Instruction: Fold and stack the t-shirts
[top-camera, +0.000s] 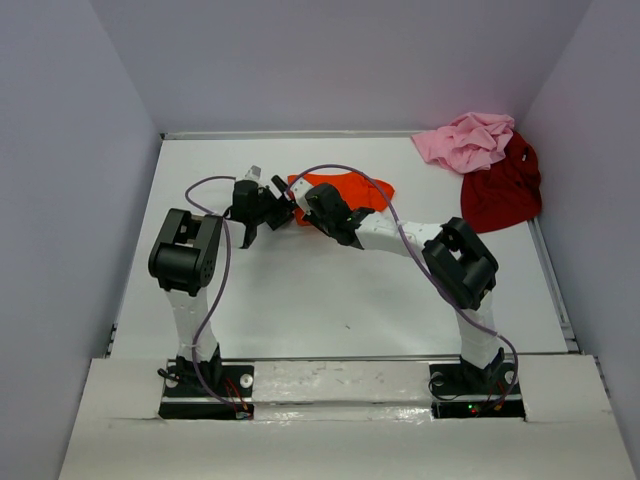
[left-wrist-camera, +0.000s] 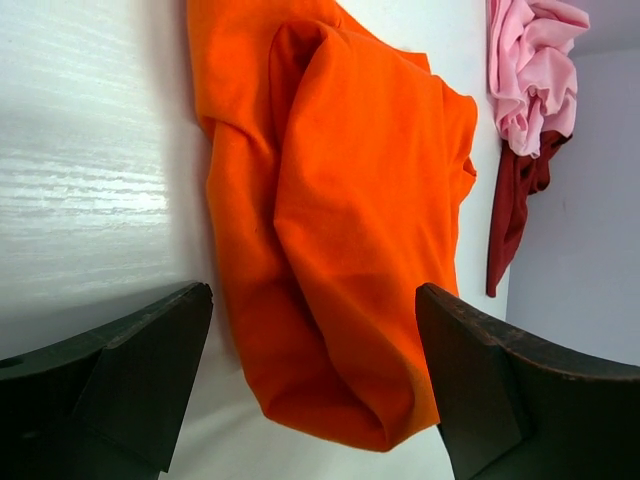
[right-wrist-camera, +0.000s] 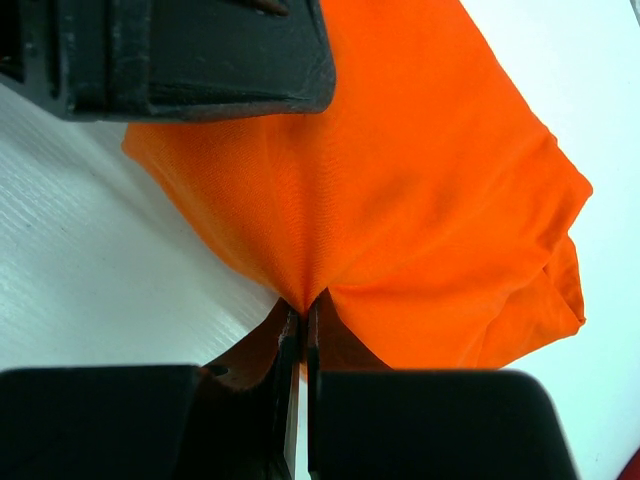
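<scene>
Between the right fingers (right-wrist-camera: 200, 420) sits a pinched orange t-shirt (right-wrist-camera: 420, 200) fold.

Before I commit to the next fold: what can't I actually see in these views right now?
- Top view: the grippers cover part of the orange t-shirt; sleeves and collar cannot be found.
- Right wrist view: the shut right gripper hides behind its fingers how much cloth it pinches.
- Left wrist view: top edge cuts the pink t-shirt, which overlaps the dark red t-shirt.

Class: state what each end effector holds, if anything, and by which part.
The right end effector is shut on the orange shirt, pinching a gathered fold at its edge. The left end effector is open, holding nothing.
</scene>
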